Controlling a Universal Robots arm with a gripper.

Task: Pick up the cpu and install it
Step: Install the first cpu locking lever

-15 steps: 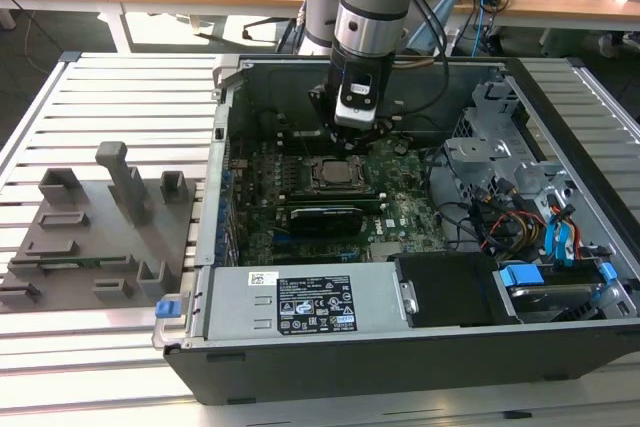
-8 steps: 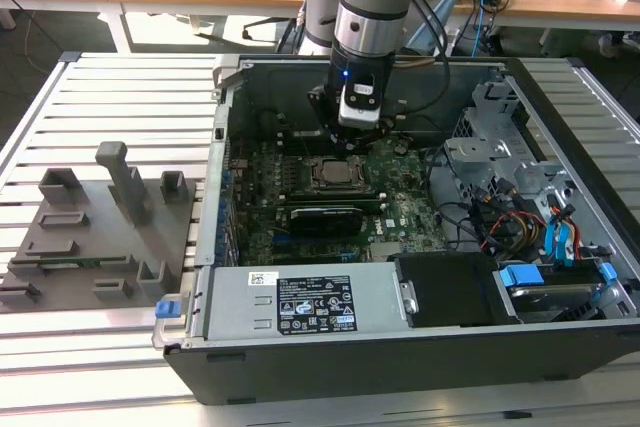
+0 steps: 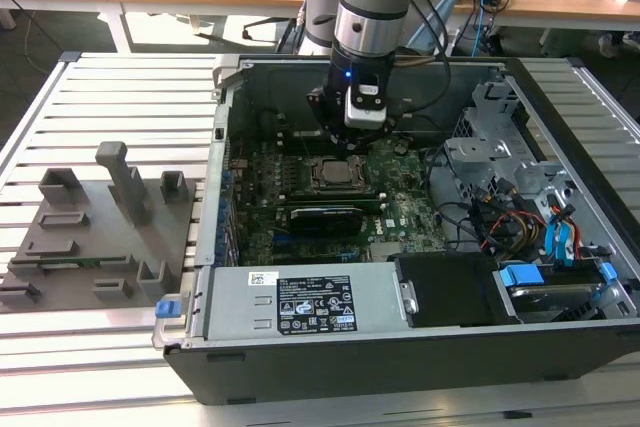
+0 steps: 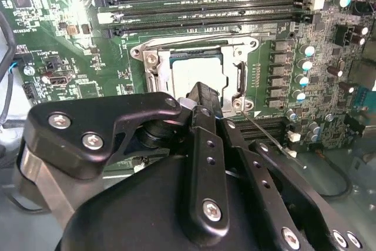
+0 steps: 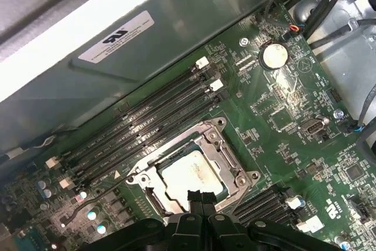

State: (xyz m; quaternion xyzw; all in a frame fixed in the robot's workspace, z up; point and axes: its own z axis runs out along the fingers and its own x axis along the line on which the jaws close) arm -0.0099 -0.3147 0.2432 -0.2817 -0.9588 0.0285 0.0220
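Resting on slatted table (image 3: pixel 120 97): computer case (image 3: pixel 400 347).

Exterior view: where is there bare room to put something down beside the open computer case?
Bare slats lie on the slatted metal table behind the grey plastic fixture blocks, and along the near edge in front of them. Inside the black computer case it is crowded: green motherboard, cables, drive cage, with the gripper over the silvery square cpu.

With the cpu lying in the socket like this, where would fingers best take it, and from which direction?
Probably straight from above, on two opposite edges. The cpu lies flat inside the socket frame, whose metal walls block any sideways approach. The gripper hangs just over it.
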